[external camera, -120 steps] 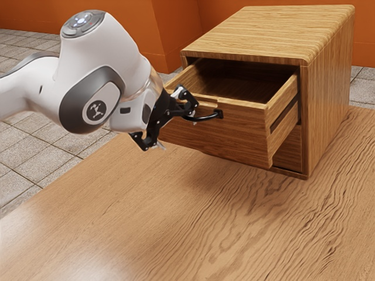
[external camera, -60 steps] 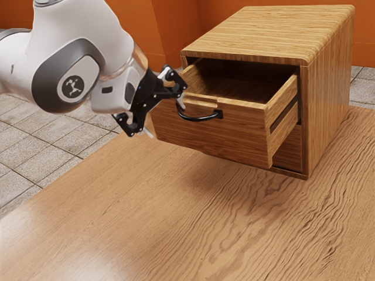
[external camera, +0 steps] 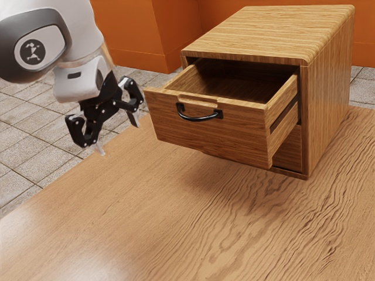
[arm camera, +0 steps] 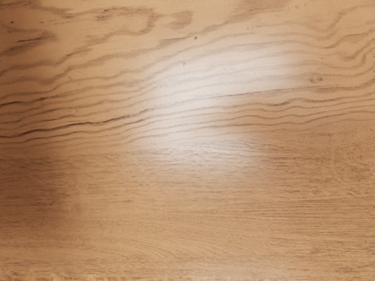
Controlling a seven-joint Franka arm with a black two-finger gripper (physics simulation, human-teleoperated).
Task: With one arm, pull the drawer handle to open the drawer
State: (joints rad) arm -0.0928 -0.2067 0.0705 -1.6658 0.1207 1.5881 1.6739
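Wooden cabinet point(external camera: 328, 88) on table point(external camera: 205, 222), drawer point(external camera: 234, 134) open, black handle point(external camera: 199, 115) free, gripper point(external camera: 118, 136) spread wide, empty, apart toward the exterior view's left

No legible words, numbers or brand names; just a small white emblem point(external camera: 32, 51) on a grey joint cap point(external camera: 54, 34).

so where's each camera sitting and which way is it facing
Exterior view: off to the arm's side and above the table, looking across it at the cabinet and its open drawer. The white arm and open gripper show at the exterior view's left.
Wrist view: on the hand, facing bare wood grain up close, most likely the table.
Shared: the table's wood surface.
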